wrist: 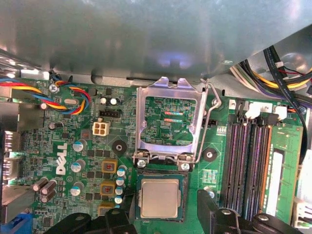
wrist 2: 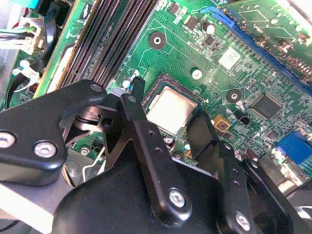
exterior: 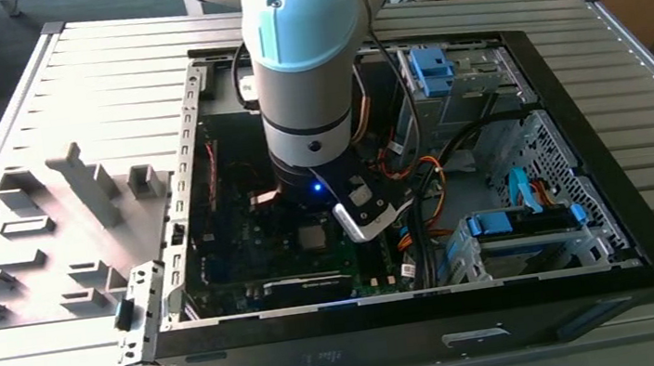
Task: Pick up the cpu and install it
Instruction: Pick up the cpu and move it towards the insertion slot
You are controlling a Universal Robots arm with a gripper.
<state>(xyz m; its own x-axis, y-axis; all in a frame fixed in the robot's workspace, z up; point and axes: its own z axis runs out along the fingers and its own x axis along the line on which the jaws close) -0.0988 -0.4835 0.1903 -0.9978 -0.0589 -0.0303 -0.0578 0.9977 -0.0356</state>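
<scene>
Small square silver-grey metal-topped cpu point(wrist: 159, 199): seated in dark square socket point(wrist: 161, 176), hinged steel retaining frame point(wrist: 167, 119) raised for access. Black gripper point(wrist: 166, 200): jaws spread, straddling it.

The cpu point(wrist: 159, 197) has a matt, silver metal top. The socket frame point(wrist: 141, 122) is shiny bare metal. The hand point(wrist 2: 168, 105) looks matt black, the circuit board point(wrist: 39, 146) glossy green, the table point(exterior: 100, 61) ribbed grey metal.
</scene>
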